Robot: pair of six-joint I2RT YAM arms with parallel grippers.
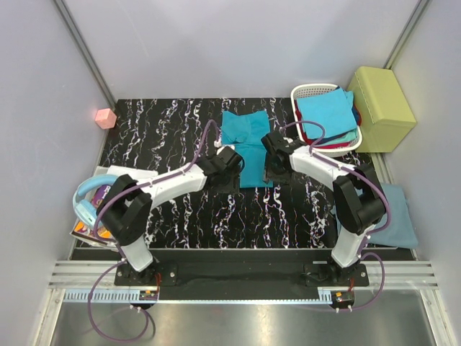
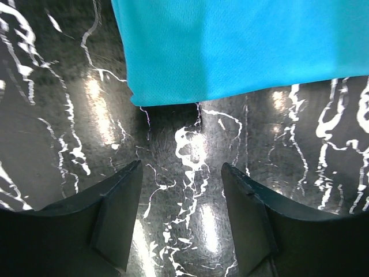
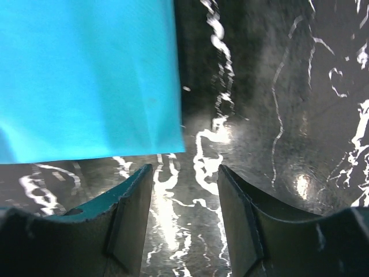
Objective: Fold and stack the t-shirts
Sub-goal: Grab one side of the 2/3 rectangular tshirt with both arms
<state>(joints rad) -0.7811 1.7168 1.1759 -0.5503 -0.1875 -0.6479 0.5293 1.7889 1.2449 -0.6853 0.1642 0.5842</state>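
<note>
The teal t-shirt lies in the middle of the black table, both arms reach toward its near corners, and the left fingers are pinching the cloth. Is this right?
Not entirely. The left fingers are not pinching the cloth: the left wrist view shows them apart over the bare table, with the teal t-shirt lying just beyond them. The rest is right.

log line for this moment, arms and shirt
left end effector: open, empty | right end effector: open, empty | teal cloth t-shirt: lying on black marbled table, ungripped
</note>
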